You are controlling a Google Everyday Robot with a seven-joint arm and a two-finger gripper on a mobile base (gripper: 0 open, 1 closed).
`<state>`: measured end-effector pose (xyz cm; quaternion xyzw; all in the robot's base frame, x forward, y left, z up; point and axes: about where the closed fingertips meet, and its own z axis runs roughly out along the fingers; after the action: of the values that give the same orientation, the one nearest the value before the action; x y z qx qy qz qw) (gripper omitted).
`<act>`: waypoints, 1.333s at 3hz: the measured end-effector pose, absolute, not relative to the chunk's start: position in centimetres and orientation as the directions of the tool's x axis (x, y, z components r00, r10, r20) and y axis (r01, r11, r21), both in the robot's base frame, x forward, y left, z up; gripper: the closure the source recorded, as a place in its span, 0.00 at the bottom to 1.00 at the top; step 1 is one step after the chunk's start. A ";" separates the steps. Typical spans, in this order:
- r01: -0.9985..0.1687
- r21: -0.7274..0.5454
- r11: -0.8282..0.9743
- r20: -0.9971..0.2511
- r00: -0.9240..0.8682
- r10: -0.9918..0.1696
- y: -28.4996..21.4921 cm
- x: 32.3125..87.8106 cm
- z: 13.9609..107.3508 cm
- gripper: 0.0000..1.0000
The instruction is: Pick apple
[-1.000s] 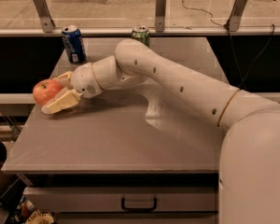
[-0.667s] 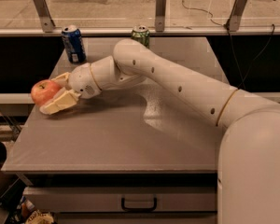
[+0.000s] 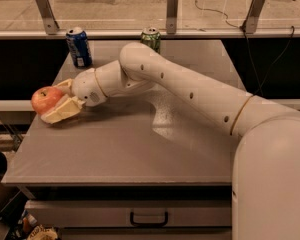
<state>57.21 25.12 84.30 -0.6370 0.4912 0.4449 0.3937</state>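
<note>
Right now my claw (image 3: 53, 103) is at the counter's (image 3: 120, 149) left edge, its two pale fingers (image 3: 61, 111) clamped on the apple (image 3: 44, 98), one finger behind it and one in front, lower down. The apple is red-orange and sits out past my wrist, over the counter's left rim; I cannot tell whether it touches the surface. My arm (image 3: 190, 91) stretches across the counter from the right. Behind my wrist, near the far left corner, stands a blue can (image 3: 79, 47), upright and apart from me. A green can (image 3: 150, 38) stands at the far edge, just behind my arm. Below the counter's front edge is a drawer with a dark handle (image 3: 149, 219).
</note>
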 end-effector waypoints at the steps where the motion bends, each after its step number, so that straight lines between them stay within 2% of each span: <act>1: -0.976 -0.065 -0.208 -0.954 0.122 -0.275 25.1 57.2 84.3 1.00; 4: -0.939 -0.224 -0.260 -0.935 0.283 -0.214 25.8 58.4 92.2 1.00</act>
<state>58.43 25.81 92.21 -0.6740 0.4279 0.4190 0.4325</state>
